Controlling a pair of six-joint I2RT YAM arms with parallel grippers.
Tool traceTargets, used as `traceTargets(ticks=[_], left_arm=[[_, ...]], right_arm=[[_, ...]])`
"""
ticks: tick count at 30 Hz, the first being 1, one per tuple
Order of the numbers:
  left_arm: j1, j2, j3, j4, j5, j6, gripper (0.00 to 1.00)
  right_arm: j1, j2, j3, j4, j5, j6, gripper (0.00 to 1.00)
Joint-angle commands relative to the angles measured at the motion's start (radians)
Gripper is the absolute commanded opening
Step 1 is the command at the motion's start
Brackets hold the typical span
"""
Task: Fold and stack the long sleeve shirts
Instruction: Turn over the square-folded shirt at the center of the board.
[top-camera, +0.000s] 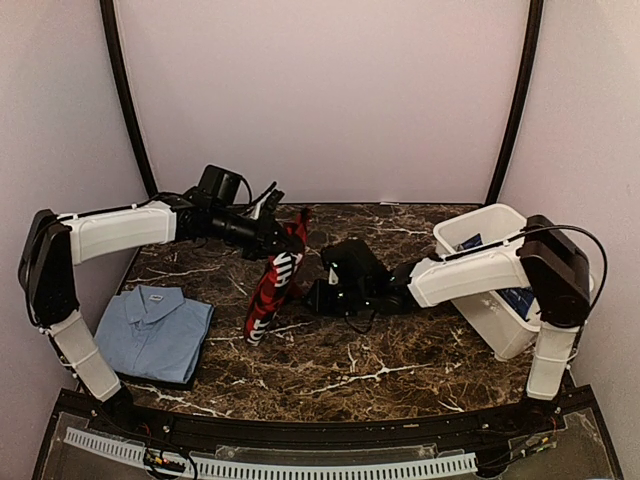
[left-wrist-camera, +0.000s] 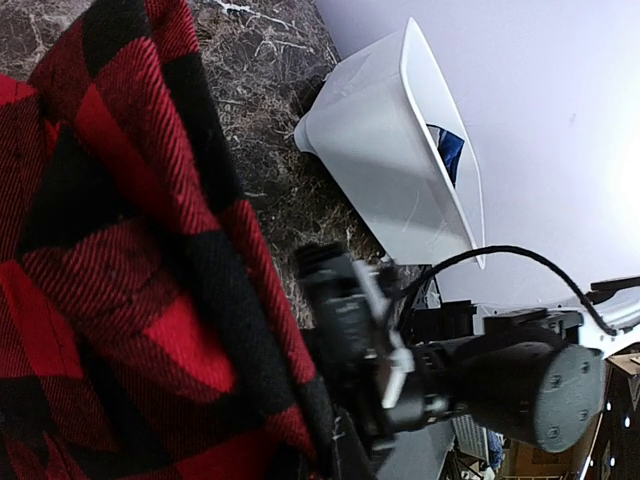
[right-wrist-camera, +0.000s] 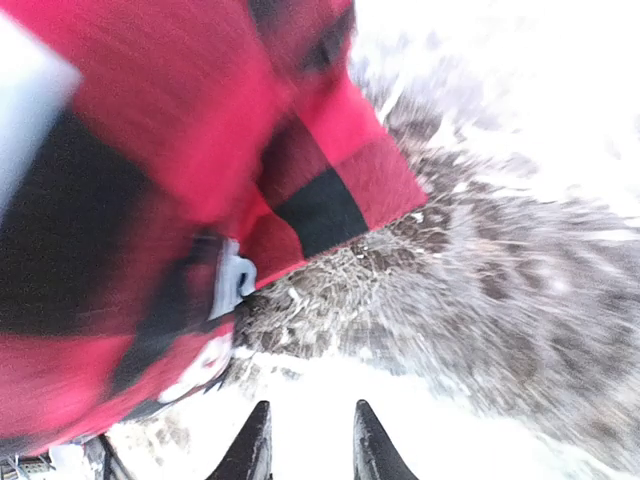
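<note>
The left fingers (top-camera: 286, 236) are clamped on the red-and-black checked flannel (top-camera: 275, 285), which hangs bunched down to the table (top-camera: 340, 370). Just beside it, the right fingers (right-wrist-camera: 370, 450) stand narrowly apart and empty. The folded light blue shirt (top-camera: 155, 330) lies at the near left.

The checked flannel (left-wrist-camera: 130, 300) hides your left gripper (top-camera: 288, 238) fingertips, and your right wrist view is badly blurred.

Folded shirt (top-camera: 152, 330) left, flannel (top-camera: 277, 285) centre, bin (top-camera: 500, 330) right.
</note>
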Motion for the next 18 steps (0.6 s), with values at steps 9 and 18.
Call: traceTargets(ticks=[9, 18], left_arm=[[-0.210, 0.203, 0.018, 0.282, -0.011, -0.172, 0.23], [-0.236, 0.173, 0.083, 0.259, -0.107, -0.182, 0.64]], right_arm=[[-0.024, -0.477, -0.184, -0.348, 0.291, -0.008, 0.31], [-0.048, -0.558, -0.191, -0.414, 0.284, -0.035, 0.48]])
